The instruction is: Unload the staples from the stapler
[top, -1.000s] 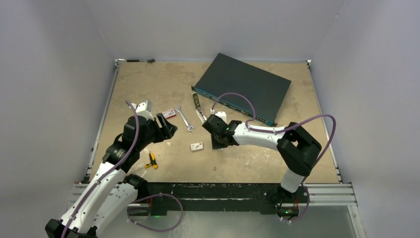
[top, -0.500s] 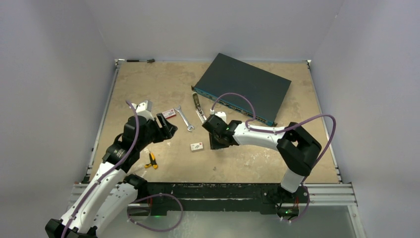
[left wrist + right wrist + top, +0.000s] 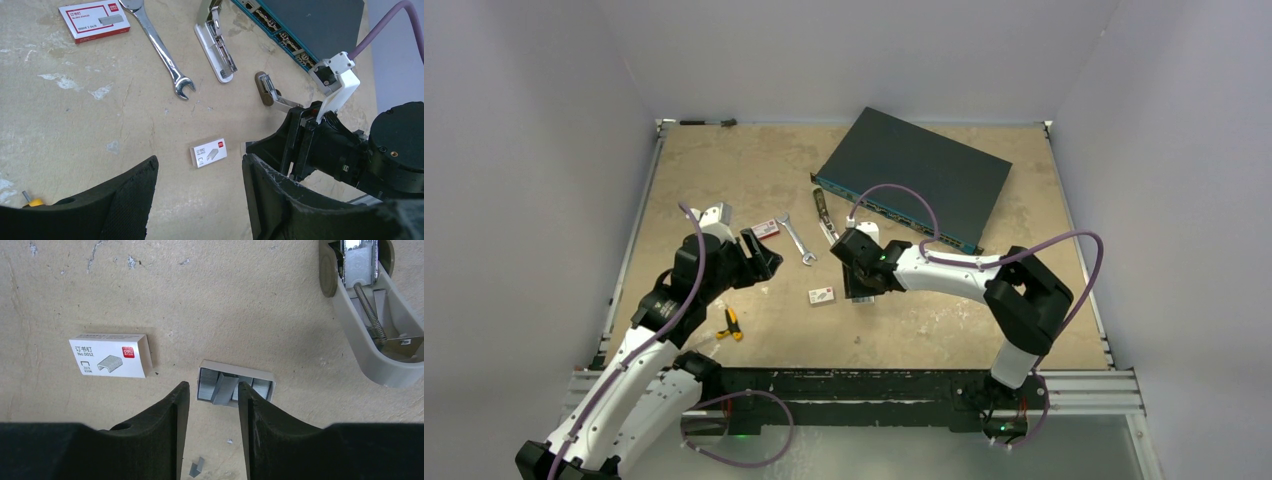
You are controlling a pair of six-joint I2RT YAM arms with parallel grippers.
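Well, the right end effector [image 3: 212,390] hangs with its fingers apart, gripping nothing, right over an open tray of staples [image 3: 250,371] on the worktop [image 3: 240,300]. A small white staple box [image 3: 110,356] lies just left of the tray. The stapler [image 3: 372,347] lies flipped open on the tray's far side. Over on the left, the left end effector [image 3: 200,162] is released and empty too.
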